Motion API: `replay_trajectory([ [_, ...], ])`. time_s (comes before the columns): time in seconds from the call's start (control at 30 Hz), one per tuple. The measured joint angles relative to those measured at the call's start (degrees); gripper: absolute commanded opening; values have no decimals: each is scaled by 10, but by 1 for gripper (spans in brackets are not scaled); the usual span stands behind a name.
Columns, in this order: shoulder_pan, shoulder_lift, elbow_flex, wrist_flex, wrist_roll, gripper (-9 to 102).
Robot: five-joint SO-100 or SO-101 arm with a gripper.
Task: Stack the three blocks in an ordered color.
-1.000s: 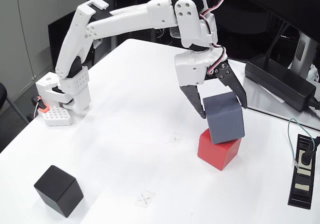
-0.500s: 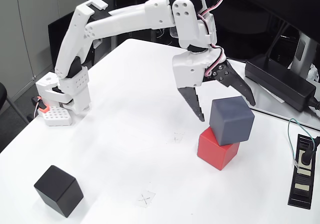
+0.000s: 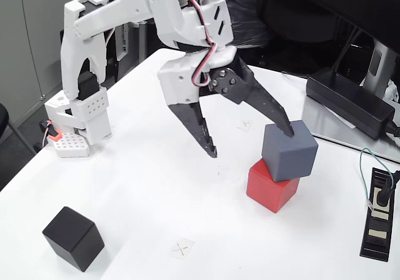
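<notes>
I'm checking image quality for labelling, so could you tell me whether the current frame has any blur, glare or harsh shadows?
Fixed view: the gripper and blue-grey block look sharp; slight smear around the wires at the arm's top; soft, even lighting, faint shadows beside the black block and red block; no strong glare on the white table.

White arm — black-fingered claw (image 3: 250, 141)

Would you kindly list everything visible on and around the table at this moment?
blue-grey block: one, slate blue-grey, sitting skewed on the red block
red block: one, bright red, on the table right of centre
black block: one, black, near left corner of the table
table: one, white, with small X marks
power brick: one, black, far right edge
power strip: one, black, right edge, cable plugged in
gripper: one, black fingers, open, left of the stack
</notes>
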Motion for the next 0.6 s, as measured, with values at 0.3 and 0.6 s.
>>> replay_trajectory([
  [0.3, 134, 182, 211, 0, -101, 39],
  [0.6, 317, 243, 364, 0, -284, 39],
])
